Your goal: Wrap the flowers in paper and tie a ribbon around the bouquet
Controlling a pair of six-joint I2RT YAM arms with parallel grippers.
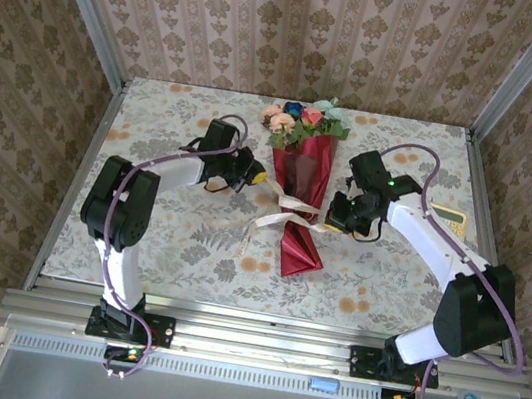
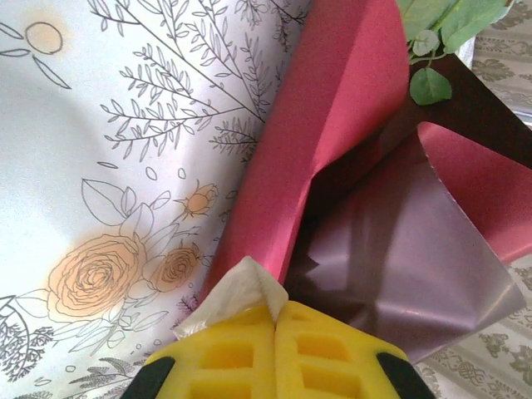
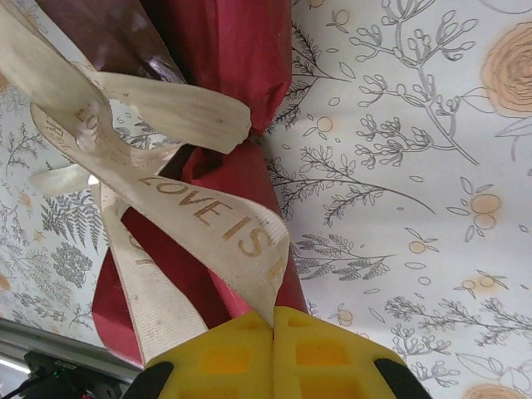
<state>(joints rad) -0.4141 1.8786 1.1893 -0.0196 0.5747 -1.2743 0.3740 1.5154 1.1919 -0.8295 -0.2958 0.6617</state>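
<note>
One bouquet lies flat on the counter, with its flowers at the far end. One ribbon crosses its narrow waist. The left claw is closed on one ribbon tail and the right claw on a ribbon loop. Opposed grips permit tensioning. The crossing appears looped, possibly knotted. Count: two claws, two tails.

Floral-clothed table, bouquet flat at its middle (flowers toward far edge).
</note>
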